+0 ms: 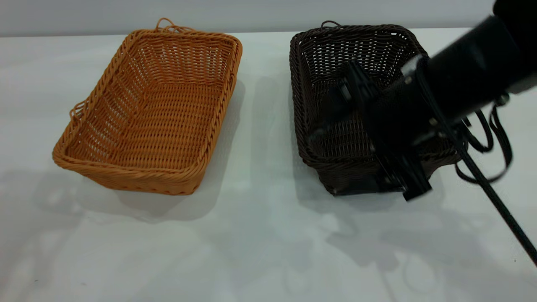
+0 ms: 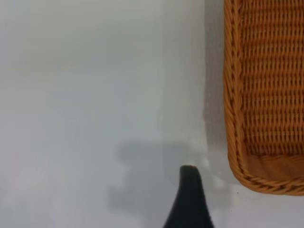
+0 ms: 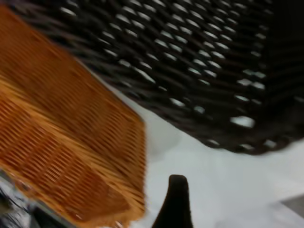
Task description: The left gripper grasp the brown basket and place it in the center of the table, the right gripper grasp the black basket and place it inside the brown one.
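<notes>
Hovering over the black basket (image 1: 335, 84), the right gripper (image 1: 356, 138) hides its grip; only the left wrist view shows the left gripper (image 2: 189, 199) beside the brown basket (image 1: 155, 109), its opening untellable, bare table (image 1: 260, 235) between.

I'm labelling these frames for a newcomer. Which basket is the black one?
On the white table sit two same-shaped wicker baskets side by side. The black basket is the right-hand one, under the right gripper; its weave is very dark, unlike the brown basket.

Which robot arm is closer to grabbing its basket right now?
The right one, probably. The right gripper is over the black basket, close to its rim. The left gripper is above bare table beside the brown basket, not touching it.
</notes>
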